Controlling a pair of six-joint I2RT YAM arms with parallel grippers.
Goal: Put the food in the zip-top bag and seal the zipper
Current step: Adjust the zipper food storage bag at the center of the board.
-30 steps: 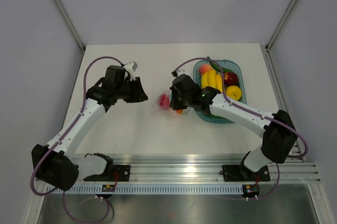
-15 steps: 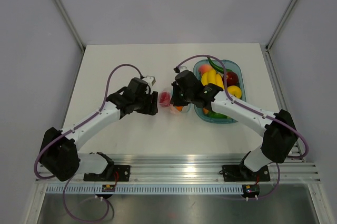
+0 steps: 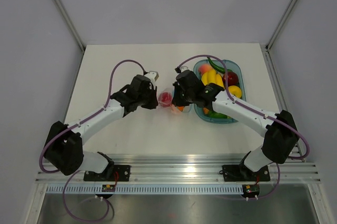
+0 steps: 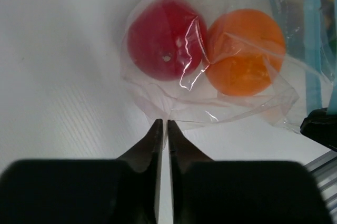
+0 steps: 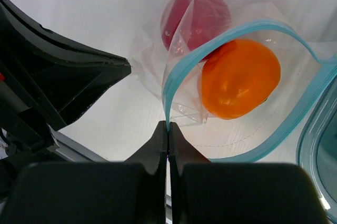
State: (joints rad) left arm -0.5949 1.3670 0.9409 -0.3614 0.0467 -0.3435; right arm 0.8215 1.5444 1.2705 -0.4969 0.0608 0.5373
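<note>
Overhead, one white table (image 3: 131, 134) holds everything. One blue-tinted oval tray (image 3: 221, 120) sits right of centre, carrying a bunch of yellow bananas (image 3: 212, 80) and one yellow fruit (image 3: 234, 93). One clear zip-top bag (image 4: 231, 105) lies on the table just left of the tray. The right gripper (image 5: 167, 126) is clamped on the bag's teal zipper (image 5: 263, 22), which arches open. The left gripper (image 4: 162, 125) is drawn almost together at the bag's opposite edge; whether it pinches film cannot be told. Inside the bag, one red fruit (image 4: 163, 37) and one orange fruit (image 4: 245, 50) touch.
</note>
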